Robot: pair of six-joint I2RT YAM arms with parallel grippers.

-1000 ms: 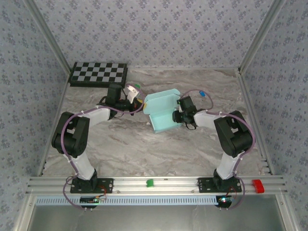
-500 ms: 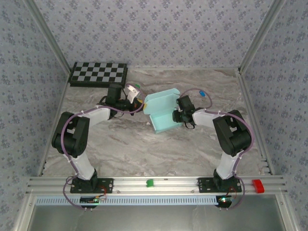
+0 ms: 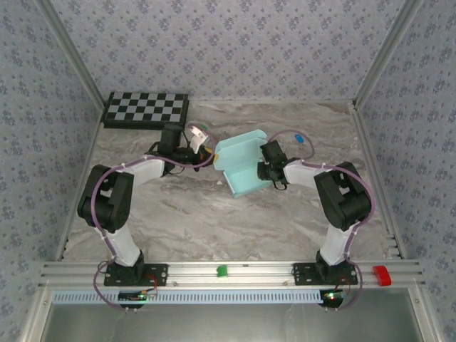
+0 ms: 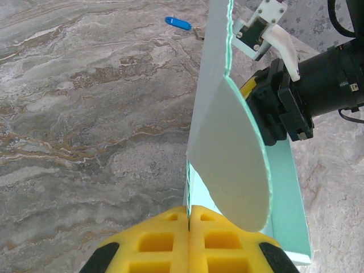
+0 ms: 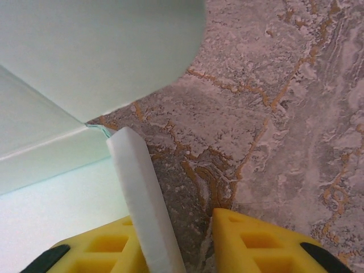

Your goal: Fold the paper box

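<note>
The paper box [image 3: 241, 165] is pale aqua card, partly raised, lying mid-table between my two arms. My left gripper [image 3: 205, 152] is at its left side. In the left wrist view its yellow fingers [image 4: 153, 242] are shut on the thin edge of an upright wall, with a rounded flap [image 4: 233, 159] just beyond. My right gripper [image 3: 265, 168] is at the box's right side. In the right wrist view its jaws [image 5: 179, 224] stand apart, with a narrow white flap strip [image 5: 142, 193] leaning on the left finger. The right finger [image 5: 256, 239] touches nothing.
A black-and-white checkerboard [image 3: 147, 109] lies at the back left. A small blue object [image 3: 299, 137] sits on the marble to the right of the box, also in the left wrist view [image 4: 177, 23]. A green block [image 3: 221, 271] and a red block [image 3: 382, 275] rest on the front rail.
My right gripper has edged left toward the box and its jaws have narrowed a little. The box has shifted slightly. The left gripper keeps its hold.
</note>
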